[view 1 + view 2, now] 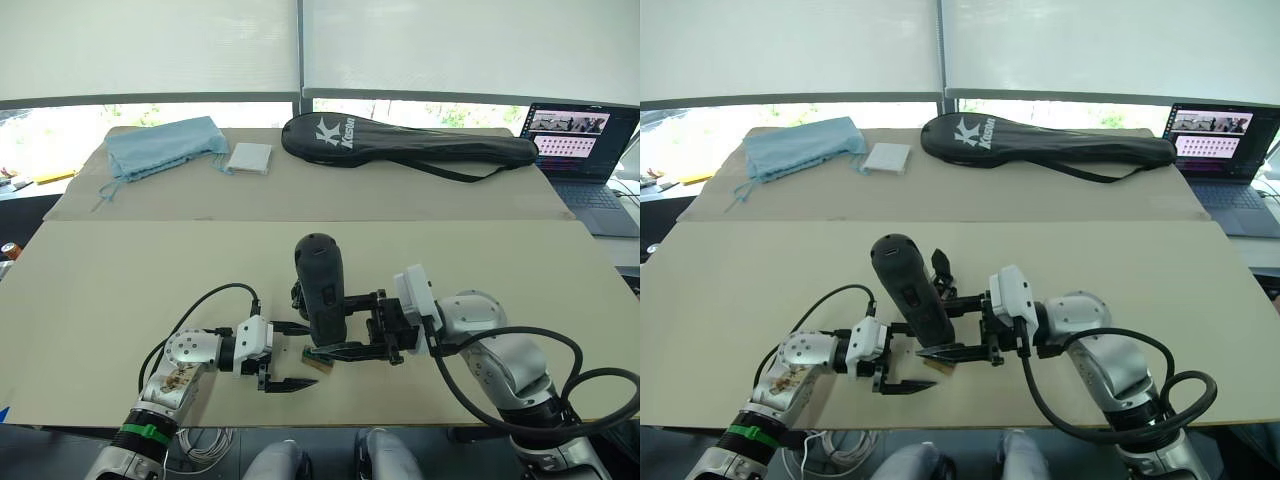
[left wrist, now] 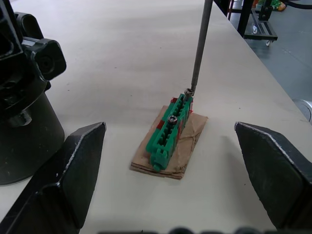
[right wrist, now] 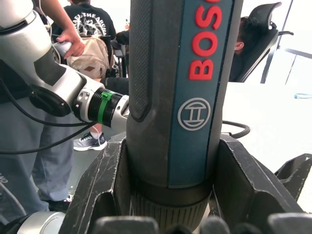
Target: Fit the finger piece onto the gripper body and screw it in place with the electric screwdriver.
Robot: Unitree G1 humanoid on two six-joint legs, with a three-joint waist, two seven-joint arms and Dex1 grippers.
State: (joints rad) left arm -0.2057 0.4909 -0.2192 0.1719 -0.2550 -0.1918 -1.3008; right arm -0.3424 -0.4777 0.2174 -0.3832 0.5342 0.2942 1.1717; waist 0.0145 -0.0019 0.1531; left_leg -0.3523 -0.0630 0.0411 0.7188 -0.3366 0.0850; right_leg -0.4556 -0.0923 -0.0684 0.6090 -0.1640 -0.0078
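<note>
Right wrist view: right gripper (image 1: 335, 330) jaws clamped around the electric screwdriver (image 3: 180, 97), held upright w/ long axis near vertical. Left wrist view shows its thin metal bit (image 2: 200, 46) coming down onto a screw head at the far end of a green block (image 2: 170, 129), which sits on a brown cardboard scrap (image 2: 187, 151); a 2nd screw stands nearer the middle of the block. Left gripper (image 1: 283, 357) jaws wide apart, empty, low over the table (image 1: 120, 290), block straight ahead btwn the fingers; left arm is nearer to it. Gripper body (image 2: 24, 92), black w/ round base, stands just beside the block; finger piece not made out separately. Likely step: picking up a screw on the bit. Writing: "BOSCH" partly readable in red on the driver's blue panel; "Kason" on the black racket bag (image 1: 410, 145) at the table's far side.
</note>
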